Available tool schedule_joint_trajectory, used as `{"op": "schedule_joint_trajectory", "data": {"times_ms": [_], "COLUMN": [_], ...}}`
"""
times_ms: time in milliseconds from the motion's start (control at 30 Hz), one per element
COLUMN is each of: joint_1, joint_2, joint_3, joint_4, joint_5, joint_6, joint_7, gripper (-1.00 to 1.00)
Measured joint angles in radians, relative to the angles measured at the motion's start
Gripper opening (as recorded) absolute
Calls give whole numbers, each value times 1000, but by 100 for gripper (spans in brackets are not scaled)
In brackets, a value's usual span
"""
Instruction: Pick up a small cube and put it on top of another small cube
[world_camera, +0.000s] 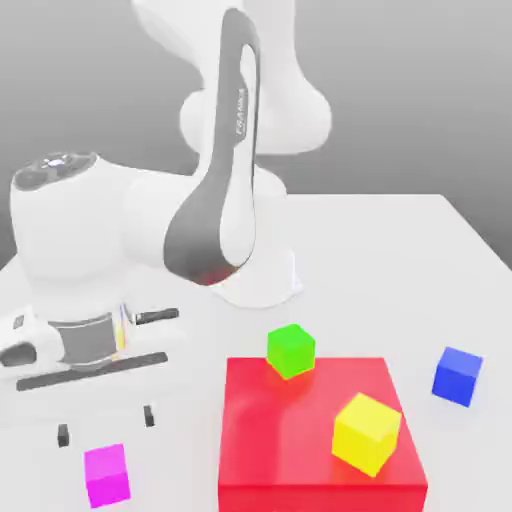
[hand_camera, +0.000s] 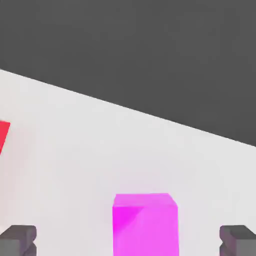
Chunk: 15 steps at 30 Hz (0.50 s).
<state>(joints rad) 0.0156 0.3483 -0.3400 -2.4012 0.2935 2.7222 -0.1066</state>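
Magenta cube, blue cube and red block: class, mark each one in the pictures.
magenta cube (world_camera: 106, 474), exterior view, front face.
blue cube (world_camera: 457, 376), exterior view, front face.
red block (world_camera: 320, 488), exterior view, front wall below the yellow cube.

My arm (world_camera: 215, 215) is glossy white with rounded, bulbous joint housings, a dark grey panel along one link bearing small white lettering, a ribbed grey wrist band, and a gripper (world_camera: 106, 425) whose short fingers (hand_camera: 18, 240) are blocky dark grey.
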Motion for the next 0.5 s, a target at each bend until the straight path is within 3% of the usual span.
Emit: {"op": "schedule_joint_trajectory", "data": {"times_ms": [100, 133, 367, 500], "joint_1": [-57, -70, -70, -13], "joint_2": [110, 133, 131, 4], "joint_3": [68, 85, 84, 8], "joint_4": [25, 31, 30, -3], "joint_5": [67, 81, 79, -13], "joint_6": [79, 96, 93, 2], "joint_7": [-56, -67, -66, 3], "gripper": [0, -100, -100, -100]}}
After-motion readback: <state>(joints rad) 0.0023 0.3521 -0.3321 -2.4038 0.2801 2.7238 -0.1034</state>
